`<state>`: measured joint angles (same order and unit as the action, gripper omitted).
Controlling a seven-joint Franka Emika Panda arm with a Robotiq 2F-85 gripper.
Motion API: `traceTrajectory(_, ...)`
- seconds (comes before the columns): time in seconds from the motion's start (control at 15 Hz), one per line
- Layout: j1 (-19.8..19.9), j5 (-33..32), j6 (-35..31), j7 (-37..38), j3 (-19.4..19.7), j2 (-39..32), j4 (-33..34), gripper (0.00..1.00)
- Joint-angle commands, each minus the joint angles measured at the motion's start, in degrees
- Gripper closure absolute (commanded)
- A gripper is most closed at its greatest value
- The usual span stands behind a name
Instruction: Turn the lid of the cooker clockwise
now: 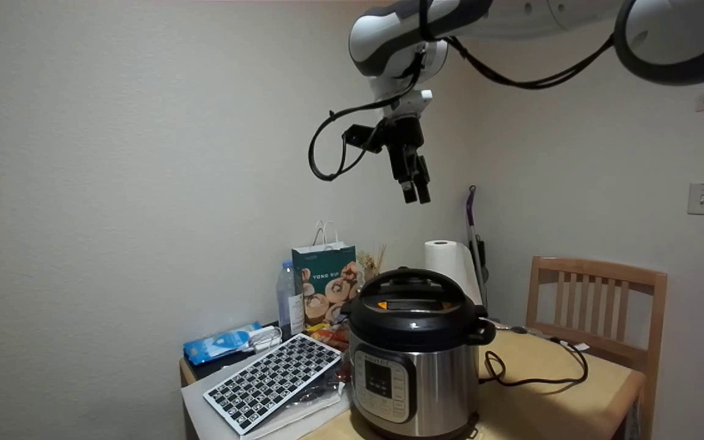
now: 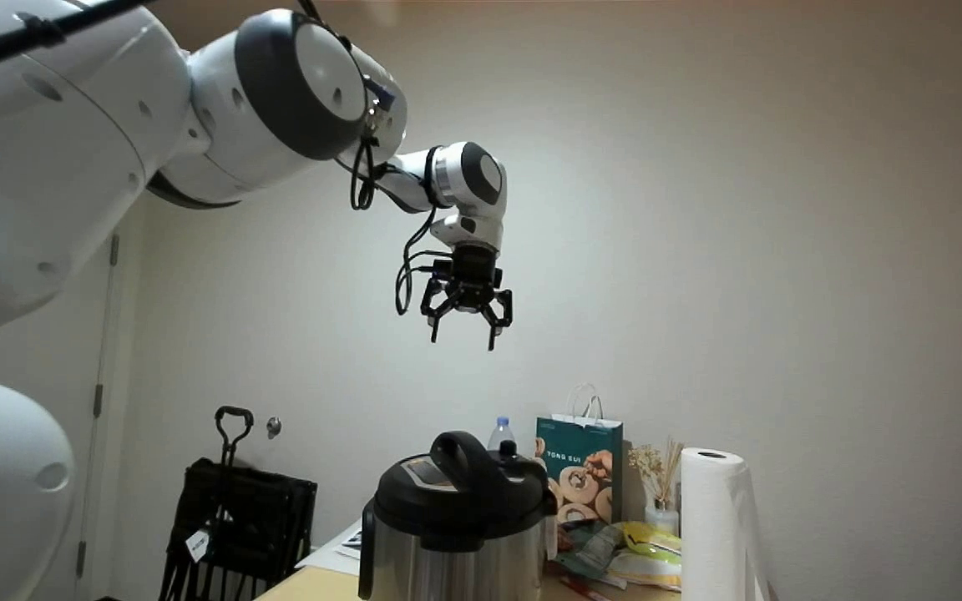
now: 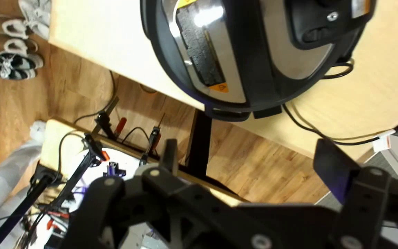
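Observation:
The cooker [image 1: 447, 391] is a steel cylinder with a black control panel, standing on the table; it also shows in an exterior view [image 2: 448, 576]. The glossy black lid [image 1: 413, 321] sits on top of it, with a raised handle [image 2: 473, 467] arching across. In the wrist view the lid [image 3: 252, 62] fills the top middle, partly cut off by the frame. My gripper [image 1: 417, 194] hangs well above the cooker, fingers down, touching nothing. Its fingers are wide apart and empty in an exterior view [image 2: 463, 340] and in the wrist view [image 3: 247, 148], where floor shows between them.
On the table [image 1: 541, 403] are a black cable [image 1: 535, 383], a paper towel roll [image 1: 443, 260], a green paper bag [image 1: 327, 275], a bottle [image 1: 291, 299] and a checkerboard [image 1: 275, 379] beside the cooker. A wooden chair [image 1: 599, 269] stands behind. A wall backs the table.

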<state>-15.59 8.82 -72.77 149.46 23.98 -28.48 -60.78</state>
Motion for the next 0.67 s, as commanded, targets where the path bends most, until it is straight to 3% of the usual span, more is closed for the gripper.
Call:
traceTrajectory(0.0, -1.93, 0.95, -1.92, -0.13, 3.38, 1.33, -2.06, 0.0)
traceTrajectory(0.13, -3.59, 1.29, -3.12, -0.16, 5.55, 3.15, -4.63, 0.0)
traceTrajectory(0.33, -4.05, 1.3, -3.64, -0.16, 5.63, 3.45, -5.72, 0.0)
traceTrajectory(0.47, -7.58, 3.05, -3.56, -0.17, 10.66, 3.93, -7.43, 0.0)
traceTrajectory(0.6, -14.51, 5.02, -3.32, -0.16, 20.94, 4.88, -11.48, 0.0)
